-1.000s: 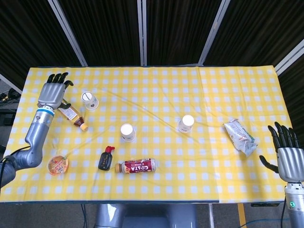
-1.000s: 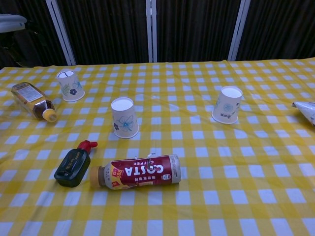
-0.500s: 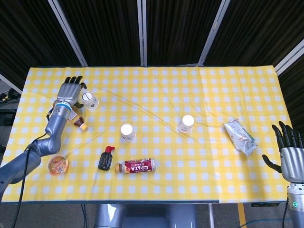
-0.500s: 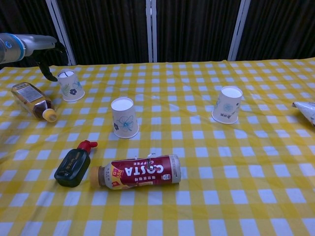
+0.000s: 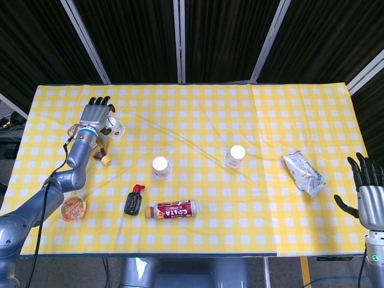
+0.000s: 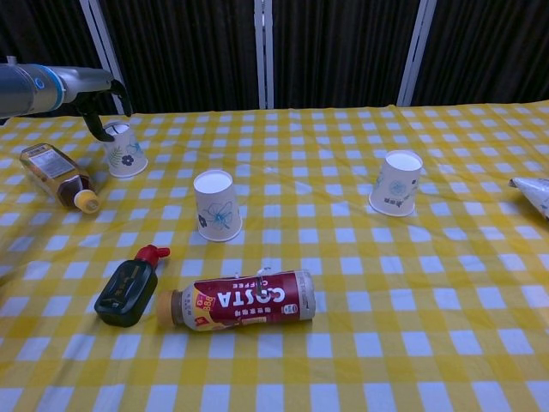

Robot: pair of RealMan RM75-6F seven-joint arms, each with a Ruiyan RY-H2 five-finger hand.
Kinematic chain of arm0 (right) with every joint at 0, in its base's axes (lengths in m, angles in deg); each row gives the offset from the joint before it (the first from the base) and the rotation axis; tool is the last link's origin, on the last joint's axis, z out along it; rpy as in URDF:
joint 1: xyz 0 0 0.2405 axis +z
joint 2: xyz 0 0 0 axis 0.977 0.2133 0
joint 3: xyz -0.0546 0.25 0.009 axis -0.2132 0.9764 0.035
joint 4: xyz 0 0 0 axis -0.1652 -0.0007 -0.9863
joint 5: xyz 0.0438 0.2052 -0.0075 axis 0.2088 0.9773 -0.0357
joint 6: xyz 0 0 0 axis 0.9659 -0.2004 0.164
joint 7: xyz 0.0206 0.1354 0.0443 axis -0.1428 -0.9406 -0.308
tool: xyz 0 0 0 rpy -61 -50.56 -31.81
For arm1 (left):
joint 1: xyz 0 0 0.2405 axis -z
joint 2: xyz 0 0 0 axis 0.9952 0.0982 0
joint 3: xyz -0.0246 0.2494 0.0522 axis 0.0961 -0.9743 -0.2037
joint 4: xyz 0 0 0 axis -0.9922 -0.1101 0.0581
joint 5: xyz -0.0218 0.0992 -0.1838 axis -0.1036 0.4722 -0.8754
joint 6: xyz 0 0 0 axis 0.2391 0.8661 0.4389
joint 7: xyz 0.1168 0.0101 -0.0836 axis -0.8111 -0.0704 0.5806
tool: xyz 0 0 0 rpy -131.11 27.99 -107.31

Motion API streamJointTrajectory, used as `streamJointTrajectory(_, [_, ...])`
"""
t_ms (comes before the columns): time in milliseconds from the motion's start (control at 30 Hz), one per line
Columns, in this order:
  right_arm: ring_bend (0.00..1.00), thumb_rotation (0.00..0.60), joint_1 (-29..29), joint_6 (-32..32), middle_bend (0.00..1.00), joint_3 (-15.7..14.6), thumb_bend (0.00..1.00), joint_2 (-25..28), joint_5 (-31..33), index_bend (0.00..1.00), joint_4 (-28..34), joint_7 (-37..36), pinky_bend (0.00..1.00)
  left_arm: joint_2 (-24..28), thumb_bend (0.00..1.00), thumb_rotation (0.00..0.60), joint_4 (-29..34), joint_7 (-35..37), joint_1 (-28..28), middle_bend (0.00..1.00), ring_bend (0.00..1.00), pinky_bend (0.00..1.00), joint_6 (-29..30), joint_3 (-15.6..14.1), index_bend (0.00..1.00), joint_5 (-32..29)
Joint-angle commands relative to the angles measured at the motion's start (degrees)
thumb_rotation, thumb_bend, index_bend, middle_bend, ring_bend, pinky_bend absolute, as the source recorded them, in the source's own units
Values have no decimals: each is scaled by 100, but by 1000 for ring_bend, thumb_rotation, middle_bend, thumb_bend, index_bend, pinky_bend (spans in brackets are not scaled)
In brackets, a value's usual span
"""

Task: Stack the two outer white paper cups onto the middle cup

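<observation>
left hand (image 5: 96, 114) open, fingers spread, beside far-left cup (image 6: 125, 149), apparently poised to grasp | right hand (image 5: 367, 195) open, idle off near-right edge, seen only from the head | middle cup (image 6: 217, 204) inverted as stack base, right cup (image 6: 396, 183) inverted | chest view shows floral prints

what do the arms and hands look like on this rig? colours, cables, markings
Both arms are smooth silver-grey tubes. The left hand has a pale grey metal palm and black fingers, with a light blue band at the wrist and a thin black cable running along the forearm. The right hand is the same grey with black fingers; a small green mark shows below its wrist.
</observation>
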Motion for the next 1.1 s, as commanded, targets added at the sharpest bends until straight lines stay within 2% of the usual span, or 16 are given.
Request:
streamJointTrajectory(33, [0,600,-3,6,0,3,102,8,1,53,9,-7,0,-34,309,600,-74,37,33,0,0,0,-63,-34,271,22])
streamJointTrajectory(433, [0,600,-28,58,0,18,101,36,1,56,52,-32,0,-105,312,600,-240,58,66,0,0,0,-169,-148,412,-2])
streamJointTrajectory(700, [0,600,-53,101,0,27,102,61,3,56,93,-49,0,66,323,600,42,212,25,0,0,0,33,-111,428,80])
streamJointTrajectory(800, [0,600,-57,116,0,29,102,70,-9,56,112,-54,0,550,323,600,796,396,-23,0,0,0,405,28,428,270])
streamJointTrajectory(867, [0,600,-59,129,0,22,101,72,-32,56,124,-50,0,969,323,600,1559,469,-121,0,0,0,691,89,428,404])
streamJointTrajectory(1100, [0,600,-60,143,0,11,102,77,-67,56,144,-58,0,1988,323,600,3688,376,-395,0,0,0,1471,84,421,805])
